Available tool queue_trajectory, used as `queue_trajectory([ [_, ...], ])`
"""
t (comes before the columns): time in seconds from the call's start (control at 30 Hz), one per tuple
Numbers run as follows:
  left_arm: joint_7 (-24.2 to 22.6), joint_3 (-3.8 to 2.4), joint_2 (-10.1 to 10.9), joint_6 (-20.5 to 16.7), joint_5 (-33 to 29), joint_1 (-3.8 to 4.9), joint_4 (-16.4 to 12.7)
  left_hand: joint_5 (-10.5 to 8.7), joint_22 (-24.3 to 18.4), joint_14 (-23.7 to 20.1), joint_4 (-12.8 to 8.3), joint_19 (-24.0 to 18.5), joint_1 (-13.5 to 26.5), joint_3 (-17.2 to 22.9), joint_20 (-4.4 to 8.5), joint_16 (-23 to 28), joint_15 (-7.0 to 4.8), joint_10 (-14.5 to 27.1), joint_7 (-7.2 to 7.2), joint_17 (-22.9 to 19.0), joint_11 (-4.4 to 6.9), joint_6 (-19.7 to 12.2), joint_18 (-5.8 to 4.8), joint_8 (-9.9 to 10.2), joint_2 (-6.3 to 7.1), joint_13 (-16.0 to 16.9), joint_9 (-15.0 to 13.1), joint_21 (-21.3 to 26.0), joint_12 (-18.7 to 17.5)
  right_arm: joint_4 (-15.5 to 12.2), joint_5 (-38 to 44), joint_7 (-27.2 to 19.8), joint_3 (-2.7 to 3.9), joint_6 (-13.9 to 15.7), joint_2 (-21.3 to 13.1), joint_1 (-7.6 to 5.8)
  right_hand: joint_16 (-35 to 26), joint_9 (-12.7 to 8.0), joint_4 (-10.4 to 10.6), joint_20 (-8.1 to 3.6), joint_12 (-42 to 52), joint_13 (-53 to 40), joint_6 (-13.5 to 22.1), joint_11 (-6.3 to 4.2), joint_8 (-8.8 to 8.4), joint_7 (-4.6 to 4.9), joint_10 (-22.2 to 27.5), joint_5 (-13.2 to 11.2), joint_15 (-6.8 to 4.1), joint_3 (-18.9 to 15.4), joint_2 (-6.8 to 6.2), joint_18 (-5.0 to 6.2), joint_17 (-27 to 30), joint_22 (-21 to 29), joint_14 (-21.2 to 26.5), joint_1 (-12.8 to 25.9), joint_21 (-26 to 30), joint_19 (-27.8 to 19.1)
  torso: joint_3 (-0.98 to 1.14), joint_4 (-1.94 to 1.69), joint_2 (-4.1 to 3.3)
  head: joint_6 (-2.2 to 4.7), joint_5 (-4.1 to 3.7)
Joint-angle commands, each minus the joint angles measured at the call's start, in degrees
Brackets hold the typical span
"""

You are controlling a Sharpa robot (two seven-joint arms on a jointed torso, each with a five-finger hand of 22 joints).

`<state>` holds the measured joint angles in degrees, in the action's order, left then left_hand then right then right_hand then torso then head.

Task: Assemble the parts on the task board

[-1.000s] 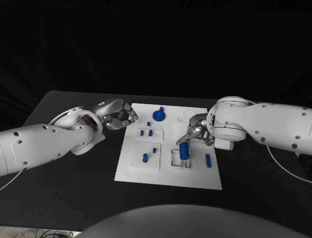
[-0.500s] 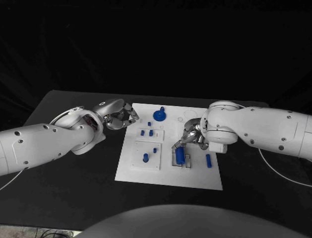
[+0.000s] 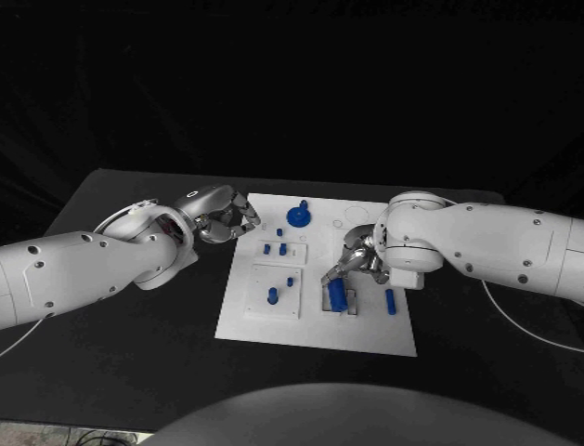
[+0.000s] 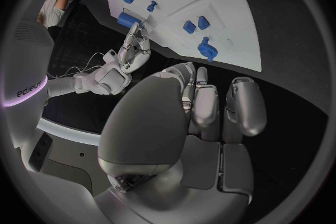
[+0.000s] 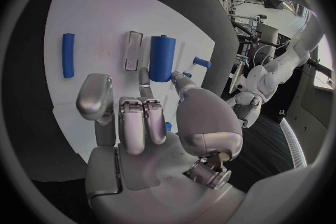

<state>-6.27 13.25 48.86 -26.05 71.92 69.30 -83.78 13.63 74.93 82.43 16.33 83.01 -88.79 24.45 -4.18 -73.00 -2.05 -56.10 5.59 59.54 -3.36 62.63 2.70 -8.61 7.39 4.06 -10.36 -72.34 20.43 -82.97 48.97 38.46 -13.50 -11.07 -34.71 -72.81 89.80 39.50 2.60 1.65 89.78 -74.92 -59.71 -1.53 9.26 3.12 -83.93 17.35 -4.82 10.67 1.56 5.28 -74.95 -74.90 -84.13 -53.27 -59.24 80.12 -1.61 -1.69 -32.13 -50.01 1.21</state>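
We see the task board (image 3: 316, 330), a white plate, lying in the middle of the black table (image 3: 118, 316), with small blue parts on it. A thick blue cylinder (image 3: 337, 295) lies on the board's right half, beside a grey slot (image 3: 354, 302), and a slimmer blue bar (image 3: 389, 299) lies just right of that. On the left half there are a small peg (image 3: 272, 296), a smaller stud (image 3: 291, 281) and a pair of short blocks (image 3: 273, 248), with a knobbed piece (image 3: 298, 216) at the far edge.

The right wrist view shows us what the head view cannot: the cylinder (image 5: 162, 57) is caught at its end between the thumb and a fingertip (image 5: 144, 77) of the right hand (image 5: 150, 123), while the other fingers stay bunched and off it. From the head view, the right hand (image 3: 356, 257) simply sits over the cylinder's far end.

The left wrist view shows the left hand (image 4: 199, 123) with its fingers drawn in together and nothing inside them, off the board's edge, over the table. In the head view, the left hand (image 3: 222, 218) hangs just left of the board's far left corner, not touching any part.
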Motion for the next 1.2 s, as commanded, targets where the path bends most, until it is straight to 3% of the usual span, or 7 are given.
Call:
queue_trajectory([
  [0.03,-0.09,-0.04,-0.05,0.79,-0.24,-0.05,-0.15,0.22,10.28,0.03,0.10,-0.21,-0.23,0.08,0.02,0.06,0.01,-0.32,0.30,-0.08,-0.08,0.17,0.90,-0.37,-0.44,-0.07,-0.09,0.31,0.36,-0.10,0.08,-0.37,-0.03,-1.26,0.14,0.18,0.20,0.08,0.75,0.13,0.22,-15.08,0.59,0.31,-0.51,0.04,-6.07,-1.66,0.23,-0.32,-0.09,0.61,-15.05,-6.39,-5.87,0.78,0.39,-0.21,-0.01,0.00,0.00,0.01,0.00],
  [0.3,-0.02,-0.04,-0.08,0.94,-0.24,-0.05,-0.16,0.22,10.28,0.03,0.10,-0.21,-0.23,0.08,0.02,0.06,0.01,-0.32,0.30,-0.08,-0.08,0.17,0.90,-0.37,-0.44,-0.07,-0.09,0.31,0.36,-0.14,0.25,-0.43,-0.03,-1.58,-0.20,0.22,0.20,0.51,3.43,0.41,0.22,-15.08,1.64,0.68,-1.74,0.47,-6.07,-11.20,0.55,-3.03,-0.46,0.66,-15.05,-6.41,-5.87,3.80,1.06,-0.04,-0.01,-0.01,-0.03,0.01,-0.01],
  [0.47,0.04,-0.04,-0.12,1.03,-0.24,-0.05,-0.13,0.29,10.30,0.02,0.10,-0.20,-0.24,0.11,0.01,-0.01,0.02,-0.32,0.30,0.00,-0.08,0.13,0.89,-0.40,-0.51,-0.08,-0.11,0.26,0.36,-0.19,0.31,-0.47,-0.03,-1.52,-0.47,0.25,0.20,0.86,5.30,0.48,0.22,-15.08,1.54,0.73,-2.03,0.50,-6.07,-13.97,0.60,-4.82,-0.64,0.69,-15.05,-6.44,-5.87,5.70,1.39,0.05,0.00,-0.01,-0.02,0.01,0.10],
  [0.83,0.13,-0.04,-0.04,1.14,-0.24,-0.05,-0.21,0.41,10.27,-0.03,0.04,-0.25,-0.36,0.22,0.00,0.03,0.01,-0.32,0.28,-0.11,-0.05,0.09,0.91,-0.43,-0.60,-0.09,-0.14,0.36,0.36,-1.06,0.60,-1.09,-0.02,0.72,-2.19,0.32,0.20,1.23,7.59,0.44,0.22,-15.08,1.70,0.74,-2.52,0.53,-6.07,-14.56,0.57,-7.75,-2.23,0.79,-15.05,-6.38,-5.87,7.57,2.27,-0.04,0.01,-0.05,-0.02,0.01,0.42],
  [1.1,0.17,-0.04,0.18,1.02,-0.24,-0.05,-0.39,0.41,10.27,-0.03,0.04,-0.25,-0.36,0.22,0.00,0.03,0.01,-0.32,0.28,-0.11,-0.05,0.09,0.91,-0.43,-0.60,-0.09,-0.14,0.36,0.36,-6.41,-0.78,-4.33,0.02,7.65,-7.89,-0.99,0.20,1.52,8.22,0.48,0.22,-15.08,2.62,0.83,-2.51,0.66,-6.07,-13.99,0.64,-8.53,-1.51,0.62,-15.05,-6.78,-5.87,5.68,1.48,0.37,0.02,-0.11,-0.07,0.01,0.55],
  [1.17,0.18,-0.04,0.25,0.99,-0.24,-0.05,-0.40,0.41,10.27,-0.03,0.04,-0.25,-0.36,0.22,0.00,0.03,0.01,-0.32,0.28,-0.11,-0.05,0.09,0.91,-0.43,-0.60,-0.09,-0.14,0.36,0.36,-8.52,-0.79,-4.88,0.02,8.56,-10.12,-1.81,0.20,1.72,7.47,0.48,0.22,-15.08,2.79,0.80,-2.05,0.63,-6.07,-11.08,0.64,-8.09,-0.80,0.50,-15.05,-7.09,-5.87,3.02,0.82,0.65,-0.02,0.03,-0.02,0.01,0.80],
  [1.2,0.18,-0.04,0.25,0.99,-0.24,-0.05,-0.37,0.41,10.27,-0.03,0.04,-0.25,-0.36,0.22,0.00,0.03,0.01,-0.32,0.28,-0.11,-0.05,0.09,0.91,-0.43,-0.60,-0.09,-0.14,0.36,0.36,-9.86,-0.75,-4.74,0.02,8.51,-11.69,-2.46,0.20,1.98,7.47,0.42,0.22,-15.08,2.39,0.64,-1.37,0.48,-6.07,-5.97,0.50,-8.06,-0.33,0.42,-15.05,-7.34,-5.87,1.88,0.35,0.85,-0.03,0.05,0.00,0.01,0.75],
])
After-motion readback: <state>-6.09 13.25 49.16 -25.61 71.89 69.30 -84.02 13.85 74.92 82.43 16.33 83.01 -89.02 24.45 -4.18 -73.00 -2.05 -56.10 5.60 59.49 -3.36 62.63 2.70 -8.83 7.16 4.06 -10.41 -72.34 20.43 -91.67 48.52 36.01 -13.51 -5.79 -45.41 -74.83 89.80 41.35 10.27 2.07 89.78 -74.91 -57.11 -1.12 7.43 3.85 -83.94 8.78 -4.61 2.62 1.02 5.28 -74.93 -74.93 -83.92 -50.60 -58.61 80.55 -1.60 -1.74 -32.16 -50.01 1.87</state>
